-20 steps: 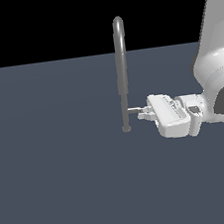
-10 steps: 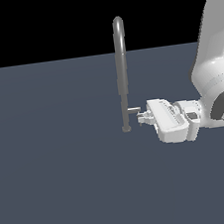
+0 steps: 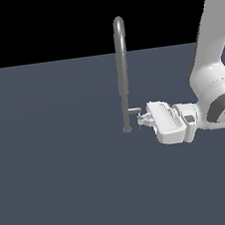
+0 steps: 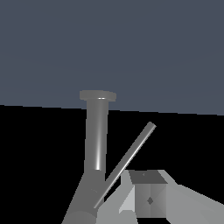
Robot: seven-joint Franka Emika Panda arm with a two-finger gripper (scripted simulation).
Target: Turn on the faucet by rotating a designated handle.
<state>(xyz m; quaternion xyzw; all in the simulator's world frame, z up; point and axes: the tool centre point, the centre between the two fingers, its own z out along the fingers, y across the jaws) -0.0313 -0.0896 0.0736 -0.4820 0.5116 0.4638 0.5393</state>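
The faucet (image 3: pixel 123 73) is a tall, slim grey pipe curved over at the top, standing on a small round foot. The handle (image 3: pixel 134 110) is a short stub sticking out of the pipe's lower part towards the exterior view's right. My gripper (image 3: pixel 142 120) lies level, just to the right of the stub and slightly below it, fingertips close together and holding nothing. In the wrist view the pipe (image 4: pixel 97 135) and the handle's thin lever (image 4: pixel 129 162) are close up. The lever runs slantwise right beside one of my fingertips (image 4: pixel 148 199). Whether they touch is unclear.
The flat dark grey floor (image 3: pixel 58 182) spreads all around the faucet. My white arm (image 3: pixel 212 71) comes down from the exterior view's upper right.
My gripper has crept a little towards the exterior view's left, closer to the handle stub. The faucet has not visibly moved.
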